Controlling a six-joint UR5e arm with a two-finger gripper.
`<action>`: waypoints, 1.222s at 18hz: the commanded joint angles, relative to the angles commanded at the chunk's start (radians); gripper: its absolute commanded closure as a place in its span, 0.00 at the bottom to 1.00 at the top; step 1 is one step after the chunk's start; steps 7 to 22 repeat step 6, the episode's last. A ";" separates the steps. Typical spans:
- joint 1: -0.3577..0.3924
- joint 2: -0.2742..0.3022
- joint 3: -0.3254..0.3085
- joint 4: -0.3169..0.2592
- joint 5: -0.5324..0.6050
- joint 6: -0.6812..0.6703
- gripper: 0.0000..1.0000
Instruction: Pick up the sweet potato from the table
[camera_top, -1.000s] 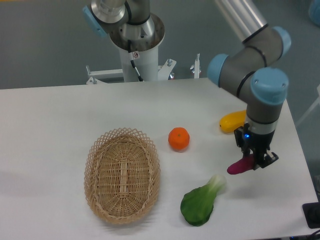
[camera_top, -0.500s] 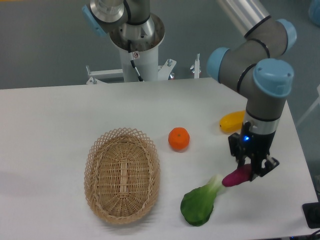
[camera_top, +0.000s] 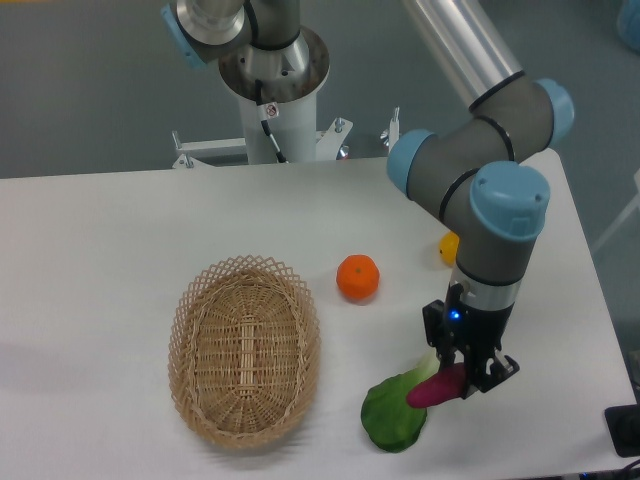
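The magenta-purple sweet potato (camera_top: 435, 389) is held in my gripper (camera_top: 461, 377), lifted off the white table (camera_top: 120, 250). The jaws are shut on its right end and its left tip sticks out over the green leafy vegetable (camera_top: 397, 410). The gripper hangs over the front right part of the table, pointing down, right of the basket and below the orange.
A wicker basket (camera_top: 245, 348) lies at the front middle. A round orange (camera_top: 358, 277) sits right of it. A yellow fruit (camera_top: 447, 246) is mostly hidden behind my arm. The table's right edge is close to the gripper.
My gripper has carried the sweet potato to the left and toward the front, from beside the yellow fruit to over the leafy vegetable. The arm now covers most of the yellow fruit.
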 joint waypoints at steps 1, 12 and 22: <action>-0.005 -0.003 0.002 0.000 0.002 0.000 0.82; -0.005 -0.006 0.003 0.000 0.003 0.000 0.82; -0.005 -0.006 0.003 0.000 0.003 0.000 0.82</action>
